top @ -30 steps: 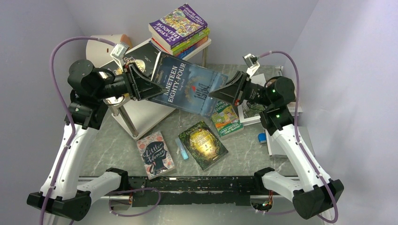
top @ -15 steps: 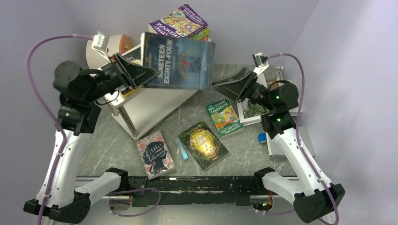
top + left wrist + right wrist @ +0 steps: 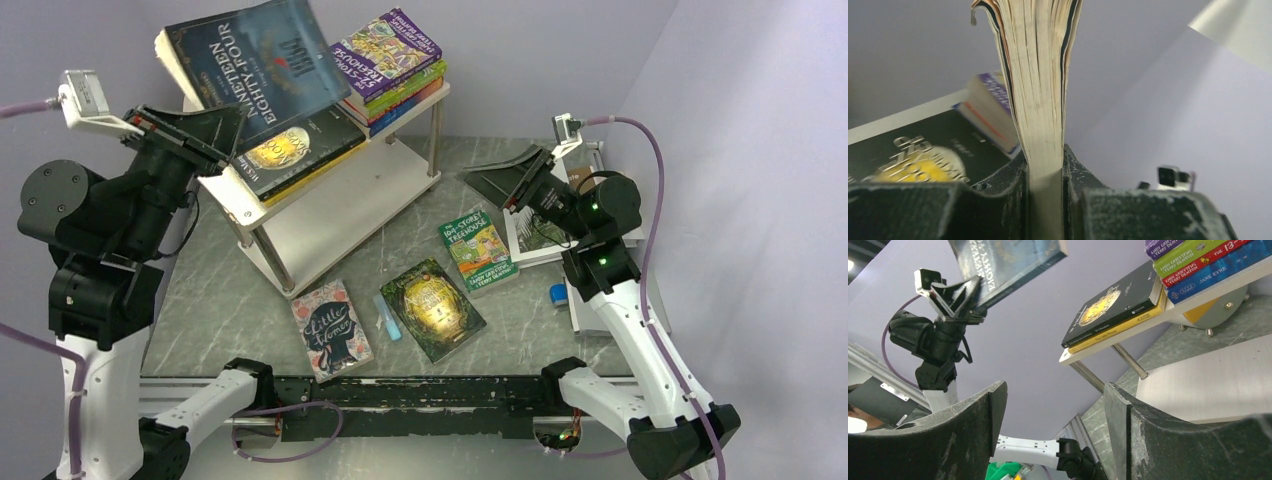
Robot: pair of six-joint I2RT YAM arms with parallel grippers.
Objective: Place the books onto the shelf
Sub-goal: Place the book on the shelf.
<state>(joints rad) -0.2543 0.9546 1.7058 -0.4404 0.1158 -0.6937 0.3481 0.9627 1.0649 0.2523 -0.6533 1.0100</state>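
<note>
One book, the dark-blue Nineteen Eighty-Four, is pinched by its edge in our left gripper, tilted up ahead of it. We should level it over the black book on the shelf just below the jaws, then release. Our right gripper gapes empty.
</note>
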